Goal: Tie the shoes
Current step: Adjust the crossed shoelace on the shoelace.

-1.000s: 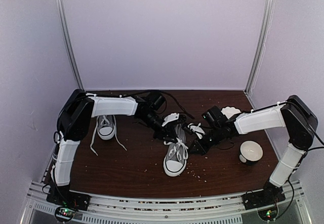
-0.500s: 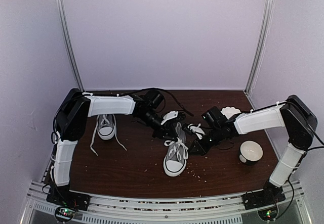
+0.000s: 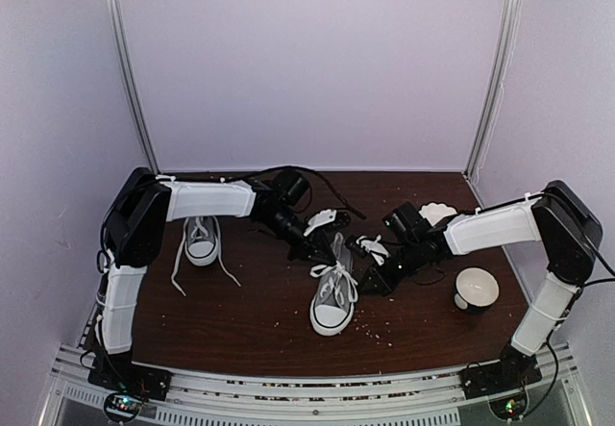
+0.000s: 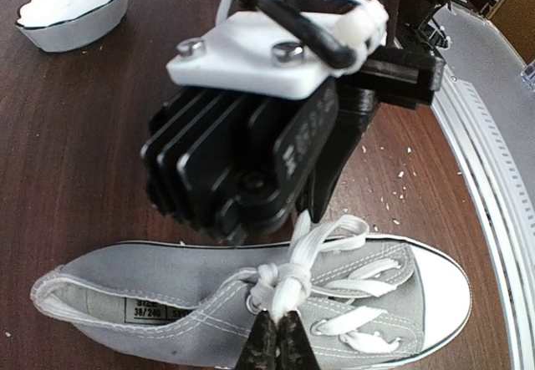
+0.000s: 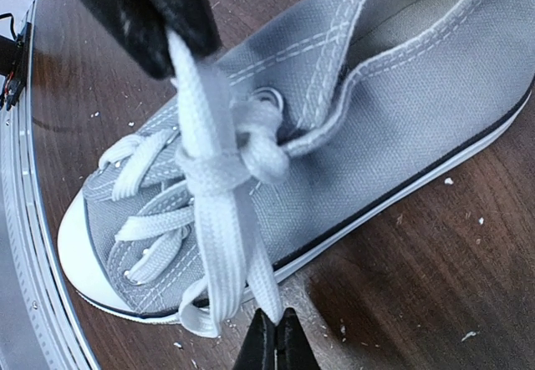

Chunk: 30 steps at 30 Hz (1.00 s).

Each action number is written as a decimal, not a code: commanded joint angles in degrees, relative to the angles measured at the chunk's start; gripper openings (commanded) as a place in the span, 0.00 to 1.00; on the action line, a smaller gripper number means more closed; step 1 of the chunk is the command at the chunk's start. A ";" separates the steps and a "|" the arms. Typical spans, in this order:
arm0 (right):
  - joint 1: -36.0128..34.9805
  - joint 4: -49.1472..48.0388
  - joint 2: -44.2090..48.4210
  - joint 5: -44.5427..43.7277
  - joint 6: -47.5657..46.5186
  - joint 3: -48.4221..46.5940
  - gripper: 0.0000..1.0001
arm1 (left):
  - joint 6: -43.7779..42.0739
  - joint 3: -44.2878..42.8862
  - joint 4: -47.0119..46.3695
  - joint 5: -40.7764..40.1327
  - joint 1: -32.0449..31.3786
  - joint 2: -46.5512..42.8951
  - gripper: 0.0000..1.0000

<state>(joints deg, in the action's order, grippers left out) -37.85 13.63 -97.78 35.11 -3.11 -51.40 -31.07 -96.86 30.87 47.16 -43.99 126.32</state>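
Nearest, a grey shoe [image 3: 330, 313] lies on the table [image 3: 240, 325], toe at 6 o'clock, its laces [image 5: 219, 169] knotted over the tongue. The right gripper [image 5: 269, 338], at 3 o'clock of the knot, is pressed together, pinching a lace loop. The left gripper [image 4: 280, 341], at 11 o'clock, is clamped on the strand at the knot. The other shoe [image 3: 201, 240] sits well apart at 10 o'clock, unlaced ends trailing

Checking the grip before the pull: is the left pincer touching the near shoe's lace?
Touching. In the right wrist view the lace runs straight up into the shut left pincer, above the knot.
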 commanded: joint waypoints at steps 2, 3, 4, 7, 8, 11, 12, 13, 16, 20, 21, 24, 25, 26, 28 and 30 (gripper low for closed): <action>0.62 1.16 -0.29 -0.20 -0.93 -0.87 0.00 | 0.44 1.30 -1.44 1.62 1.91 -2.87 0.00; 0.73 1.15 -0.25 -0.28 -0.99 -0.75 0.00 | 0.38 1.58 -1.43 1.61 2.15 -3.04 0.00; 0.82 1.18 -0.09 -0.35 -1.01 -0.61 0.00 | 0.33 1.85 -1.45 1.53 2.27 -3.16 0.00; 1.09 0.97 0.25 -0.40 -1.00 -0.20 0.00 | -0.02 2.12 -1.22 1.53 2.32 -3.04 0.00; 1.11 0.96 0.27 -0.40 -1.01 -0.19 0.00 | -0.06 2.16 -1.11 1.57 2.33 -2.87 0.00; 1.19 1.16 0.21 -0.58 -1.07 -0.11 0.00 | -0.14 2.55 -0.90 1.52 2.48 -2.67 0.00; 1.19 1.28 0.14 -0.69 -1.17 0.01 0.00 | -0.13 2.82 -1.05 1.53 2.57 -2.66 0.00; 1.26 1.38 0.11 -0.77 -1.25 0.18 0.00 | 0.03 3.08 -1.34 1.53 2.75 -2.66 0.00; 1.53 1.13 -0.13 -0.75 -0.67 0.77 0.00 | 0.18 3.43 -1.60 1.79 2.99 -2.57 0.00; 1.85 0.86 -0.05 -1.01 0.68 1.12 0.00 | 0.16 3.46 -1.64 1.58 3.03 -2.39 0.00; 1.89 0.88 -0.05 -1.08 1.04 1.21 0.00 | 0.20 3.44 -1.61 1.62 3.03 -2.40 0.00; 1.90 0.64 -0.22 -1.05 1.51 1.46 0.00 | 0.15 3.28 -1.74 1.78 3.03 -2.26 0.00; 1.90 0.55 -0.48 -0.97 1.53 1.52 0.00 | 0.23 3.21 -1.70 1.87 3.03 -2.23 0.00; 1.90 0.53 -0.59 -0.86 1.53 1.52 0.00 | 0.30 3.15 -1.70 1.98 3.03 -2.05 0.00; 1.90 0.36 -0.94 -0.36 1.62 1.17 0.00 | 0.58 2.95 -1.69 2.40 3.03 -1.87 0.00; 1.82 0.03 -1.01 0.58 1.66 0.70 0.00 | 0.89 2.87 -1.70 2.85 3.03 -1.83 0.00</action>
<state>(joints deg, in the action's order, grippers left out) -36.45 12.80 -97.78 35.14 -2.13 -51.16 -30.89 -94.04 30.00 48.71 -42.19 125.97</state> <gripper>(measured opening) 0.009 0.007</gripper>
